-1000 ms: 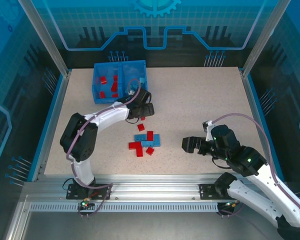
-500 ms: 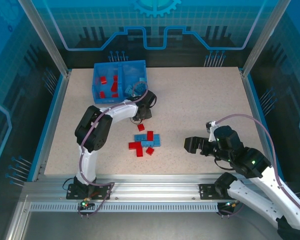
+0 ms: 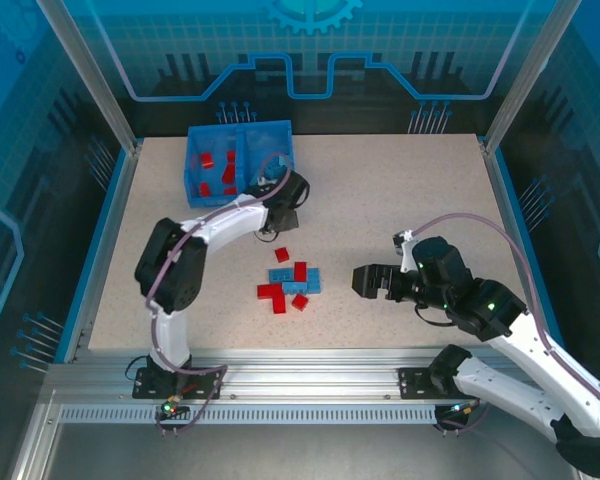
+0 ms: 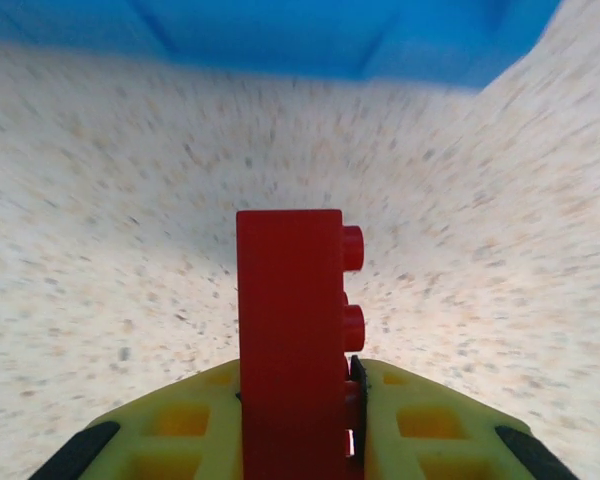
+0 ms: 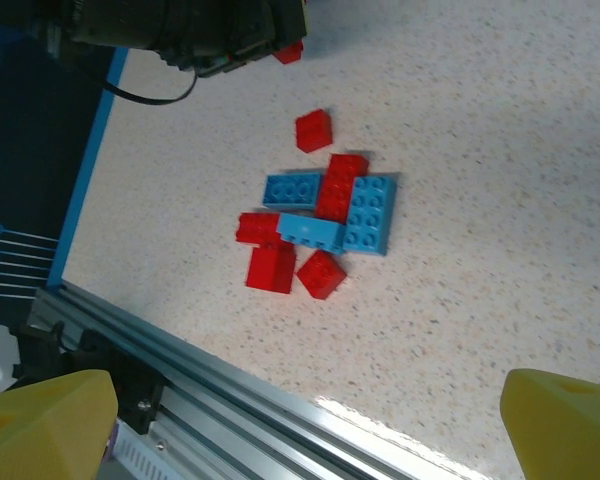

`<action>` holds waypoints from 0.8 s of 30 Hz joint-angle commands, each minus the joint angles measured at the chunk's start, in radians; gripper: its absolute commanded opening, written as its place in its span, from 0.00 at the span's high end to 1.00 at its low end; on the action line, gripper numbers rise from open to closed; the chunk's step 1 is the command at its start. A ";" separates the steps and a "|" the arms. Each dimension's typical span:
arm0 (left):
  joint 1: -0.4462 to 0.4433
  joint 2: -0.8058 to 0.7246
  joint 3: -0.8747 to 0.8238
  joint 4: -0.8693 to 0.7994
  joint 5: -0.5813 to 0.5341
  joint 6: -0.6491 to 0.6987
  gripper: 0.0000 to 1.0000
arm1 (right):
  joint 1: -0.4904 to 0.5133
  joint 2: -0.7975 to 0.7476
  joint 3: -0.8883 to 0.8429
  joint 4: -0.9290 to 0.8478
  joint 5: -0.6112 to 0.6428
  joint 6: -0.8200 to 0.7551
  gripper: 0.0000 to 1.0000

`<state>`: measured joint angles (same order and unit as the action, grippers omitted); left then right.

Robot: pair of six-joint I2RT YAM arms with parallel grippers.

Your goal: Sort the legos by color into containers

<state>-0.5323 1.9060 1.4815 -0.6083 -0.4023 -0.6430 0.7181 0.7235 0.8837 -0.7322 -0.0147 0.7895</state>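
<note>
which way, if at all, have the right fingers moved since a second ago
yes, the right fingers shifted left, closer to the loose legos mid-table

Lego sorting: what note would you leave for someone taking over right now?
Left pincer: shut on a red brick, near the bin.
Right pincer: open, empty, beside the pile.
Done: several reds lie in the bin's left compartment.
Left: bin the held brick, then sort the pile of red and blue bricks mid-table.
</note>
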 commanded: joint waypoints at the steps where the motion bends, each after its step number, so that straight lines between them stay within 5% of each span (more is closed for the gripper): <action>1: 0.049 -0.136 0.072 -0.035 -0.097 0.064 0.83 | 0.021 0.005 0.044 0.036 0.015 0.000 0.00; 7: 0.228 -0.128 0.152 -0.002 -0.095 0.090 0.84 | 0.033 0.032 0.049 0.047 0.018 0.008 0.00; 16: 0.431 0.273 0.558 -0.156 0.025 0.084 0.84 | 0.090 0.035 0.075 0.022 0.065 0.029 0.00; 24: 0.484 0.487 0.780 -0.263 0.102 0.052 0.63 | 0.146 0.016 0.067 0.010 0.120 0.058 0.00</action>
<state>-0.0628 2.3905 2.2013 -0.7944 -0.3569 -0.5823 0.8436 0.7502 0.9295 -0.7097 0.0662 0.8238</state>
